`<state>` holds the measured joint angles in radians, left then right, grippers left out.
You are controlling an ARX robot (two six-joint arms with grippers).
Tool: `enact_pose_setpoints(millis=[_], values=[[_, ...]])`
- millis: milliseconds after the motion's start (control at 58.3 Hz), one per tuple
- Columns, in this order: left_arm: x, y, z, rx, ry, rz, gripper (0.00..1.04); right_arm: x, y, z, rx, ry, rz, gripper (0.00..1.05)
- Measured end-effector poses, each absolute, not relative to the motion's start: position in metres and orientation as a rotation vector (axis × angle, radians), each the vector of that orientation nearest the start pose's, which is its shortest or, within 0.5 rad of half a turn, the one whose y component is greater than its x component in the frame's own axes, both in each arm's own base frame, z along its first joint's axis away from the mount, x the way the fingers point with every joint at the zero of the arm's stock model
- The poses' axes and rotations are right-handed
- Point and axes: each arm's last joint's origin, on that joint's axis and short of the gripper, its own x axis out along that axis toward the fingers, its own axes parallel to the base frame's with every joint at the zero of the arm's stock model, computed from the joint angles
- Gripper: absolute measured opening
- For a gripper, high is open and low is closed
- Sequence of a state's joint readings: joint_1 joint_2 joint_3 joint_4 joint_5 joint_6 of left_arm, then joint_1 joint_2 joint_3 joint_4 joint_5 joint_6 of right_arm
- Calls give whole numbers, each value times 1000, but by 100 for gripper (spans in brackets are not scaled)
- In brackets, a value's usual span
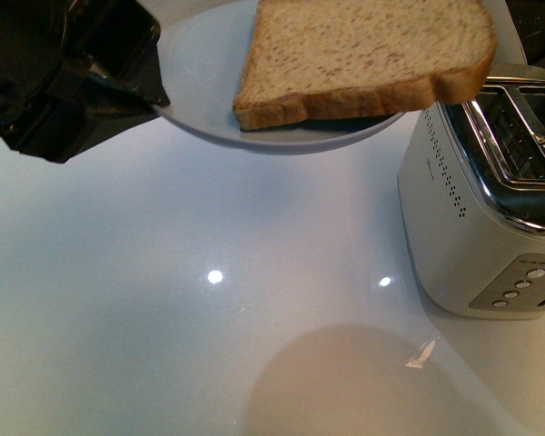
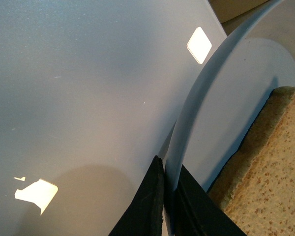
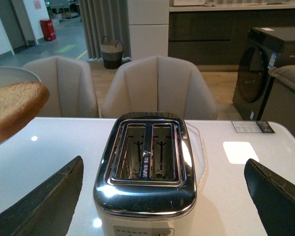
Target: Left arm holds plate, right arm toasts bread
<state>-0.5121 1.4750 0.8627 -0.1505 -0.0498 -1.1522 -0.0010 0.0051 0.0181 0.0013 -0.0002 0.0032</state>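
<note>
The white surface (image 1: 163,300) carries the toaster (image 1: 490,191). Up beside the toaster hangs the glossy plate (image 1: 204,100), its rim pinched in the left hand (image 2: 170,196). The bread (image 1: 363,54) lies on the plate and overhangs toward the toaster (light, soft, crushable, I judge); grip its crust edges gently. The right hand (image 3: 163,162) gapes wide and empty near the toaster.

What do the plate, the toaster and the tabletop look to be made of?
The plate looks like glazed ceramic, possibly melamine: pale, smooth, glossy, thin even rim. The toaster has a polished chrome-like metal top mirroring the room, over a matte pale body, metal or plastic, unclear. The tabletop is glossy white, perhaps glass or lacquer: sharp lamp reflections.
</note>
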Motion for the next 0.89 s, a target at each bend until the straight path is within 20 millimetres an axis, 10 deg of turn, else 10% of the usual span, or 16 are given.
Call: enact_pose_setpoints(millis=[652, 893], values=[[255, -171, 228, -836, 883, -5, 3, 97, 0, 169, 6, -12, 2, 96], [255, -171, 228, -836, 886, -8, 3, 101, 2, 164, 300, 572, 39, 96]])
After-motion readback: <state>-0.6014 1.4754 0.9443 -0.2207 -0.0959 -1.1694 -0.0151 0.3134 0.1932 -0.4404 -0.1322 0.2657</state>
